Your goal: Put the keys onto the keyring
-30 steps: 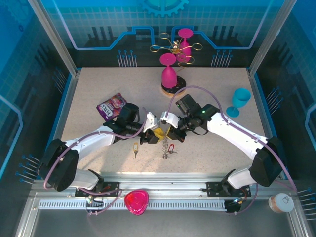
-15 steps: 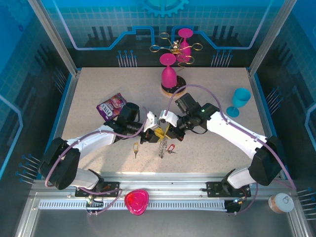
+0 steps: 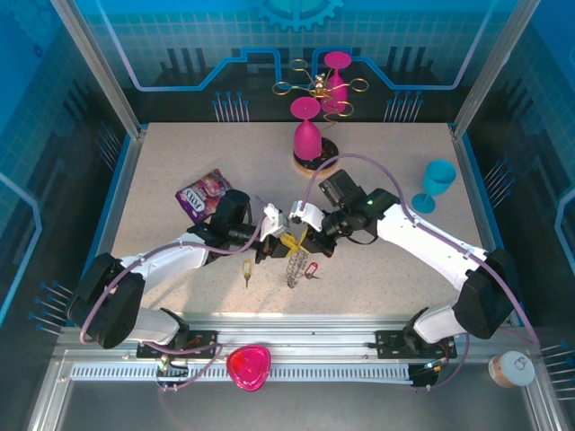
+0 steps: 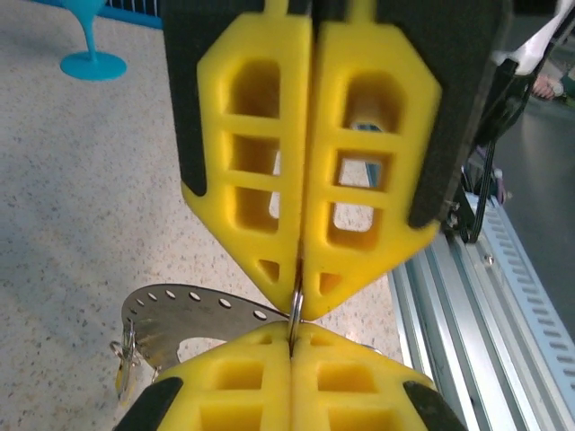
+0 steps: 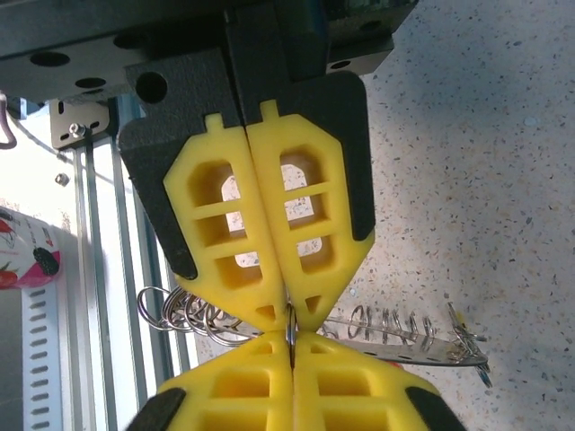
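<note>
Item: the keyring (image 4: 184,314), a flat grey metal band pierced by a row of small holes, its rim strung with thin wire loops (image 5: 184,310). We find it at mid-table, held edge-on between the two arms and hanging below their meeting fingertips. The left gripper (image 4: 290,339) is pressed together on one wire loop; the right gripper (image 5: 292,346) looks likewise pinched on it. On the table (image 3: 386,180) nearby we list a yellow-headed key (image 3: 247,272) and a red-headed key (image 3: 312,269)

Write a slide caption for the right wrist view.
Tip to tip, the left gripper and right gripper pinch the grey keyring.
</note>
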### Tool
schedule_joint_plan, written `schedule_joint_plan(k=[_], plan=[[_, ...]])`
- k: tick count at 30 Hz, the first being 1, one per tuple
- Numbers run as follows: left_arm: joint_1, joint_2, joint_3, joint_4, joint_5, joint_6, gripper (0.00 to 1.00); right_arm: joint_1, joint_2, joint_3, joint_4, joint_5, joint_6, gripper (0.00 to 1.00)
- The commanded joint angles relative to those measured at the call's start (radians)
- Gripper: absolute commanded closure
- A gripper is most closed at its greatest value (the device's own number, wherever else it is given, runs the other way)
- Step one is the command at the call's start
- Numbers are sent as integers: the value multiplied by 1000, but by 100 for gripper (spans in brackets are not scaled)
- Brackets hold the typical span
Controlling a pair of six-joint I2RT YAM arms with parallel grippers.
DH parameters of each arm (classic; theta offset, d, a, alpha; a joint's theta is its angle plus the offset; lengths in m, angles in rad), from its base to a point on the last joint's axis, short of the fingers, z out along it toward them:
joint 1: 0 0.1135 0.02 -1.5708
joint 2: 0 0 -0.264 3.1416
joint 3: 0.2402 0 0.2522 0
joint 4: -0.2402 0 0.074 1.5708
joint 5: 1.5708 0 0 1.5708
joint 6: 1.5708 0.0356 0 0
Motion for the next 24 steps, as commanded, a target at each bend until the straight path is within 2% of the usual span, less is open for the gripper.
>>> schedule_joint_plan(k=[1, 3, 6, 10, 13, 15, 24], plan=[[-11, -41, -49, 232, 52, -125, 100, -6, -61, -34, 91, -43, 29, 78], [-11, -40, -92, 341, 33, -190, 100, -27, -100, -64, 142, -57, 66, 64], [-11, -25, -144, 489, 9, -287, 100, -63, -179, -157, 267, -77, 131, 60], [-16, 14, -198, 674, -20, -383, 100, -92, -304, -378, 535, -82, 207, 61], [-17, 48, -219, 774, -21, -428, 100, -91, -388, -566, 805, -102, 233, 65], [-18, 61, -227, 818, -14, -439, 100, -91, -415, -637, 914, -121, 226, 66], [-17, 65, -228, 822, 15, -432, 100, -96, -402, -692, 1017, -124, 241, 70]])
